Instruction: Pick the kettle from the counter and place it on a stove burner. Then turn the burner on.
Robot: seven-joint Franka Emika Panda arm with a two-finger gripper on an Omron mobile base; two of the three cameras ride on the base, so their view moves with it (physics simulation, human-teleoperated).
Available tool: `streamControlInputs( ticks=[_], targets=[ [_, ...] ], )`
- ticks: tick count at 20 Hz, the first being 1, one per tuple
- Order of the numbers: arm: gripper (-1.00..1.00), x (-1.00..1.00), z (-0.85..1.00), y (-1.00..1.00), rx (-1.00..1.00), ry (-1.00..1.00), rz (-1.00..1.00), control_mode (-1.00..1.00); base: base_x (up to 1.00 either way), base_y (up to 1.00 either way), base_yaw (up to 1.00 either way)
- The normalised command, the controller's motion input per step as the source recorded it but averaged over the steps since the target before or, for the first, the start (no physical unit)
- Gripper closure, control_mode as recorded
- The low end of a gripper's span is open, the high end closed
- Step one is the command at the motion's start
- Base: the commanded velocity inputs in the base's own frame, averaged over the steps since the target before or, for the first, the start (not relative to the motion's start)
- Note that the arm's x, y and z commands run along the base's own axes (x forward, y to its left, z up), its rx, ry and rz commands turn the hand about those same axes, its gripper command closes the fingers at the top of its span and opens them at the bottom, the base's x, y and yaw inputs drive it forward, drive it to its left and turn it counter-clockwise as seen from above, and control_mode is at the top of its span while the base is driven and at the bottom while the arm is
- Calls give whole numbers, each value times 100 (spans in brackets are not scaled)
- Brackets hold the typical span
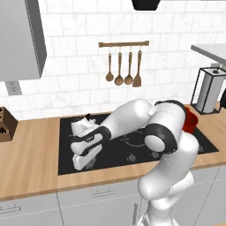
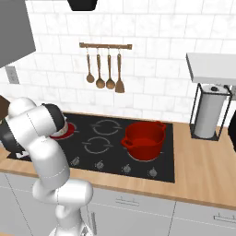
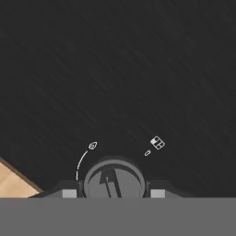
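The cream-white kettle (image 1: pixel 79 127) stands at the left of the black glass cooktop (image 1: pixel 121 160). In the right base view my arm hides most of the kettle (image 2: pixel 61 127), and a red glow shows on the stove burner (image 2: pixel 68 134) under it. My gripper (image 1: pixel 82 164) is low over the cooktop's front left corner, in front of the kettle. In the hand view a round dark knob (image 3: pixel 113 180) with a pointer mark sits between my gripper's (image 3: pixel 113 194) fingertips (image 3: pixel 69 193), which stand apart on either side of it. The gripper is open.
A red pot (image 2: pixel 144 140) with two handles sits on the right of the cooktop (image 2: pixel 110 154). A paper towel holder (image 2: pixel 208 115) stands on the wood counter (image 2: pixel 207 173) at the right. A knife block (image 1: pixel 5 124) is at the far left. Wooden utensils (image 1: pixel 123 68) hang on the wall.
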Motion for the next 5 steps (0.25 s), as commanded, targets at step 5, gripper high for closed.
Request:
streamControlInputs(
  ticks=[5],
  targets=[
    [100,-16,-22,-10,0,-2,44,-100,0,0,0]
  ],
)
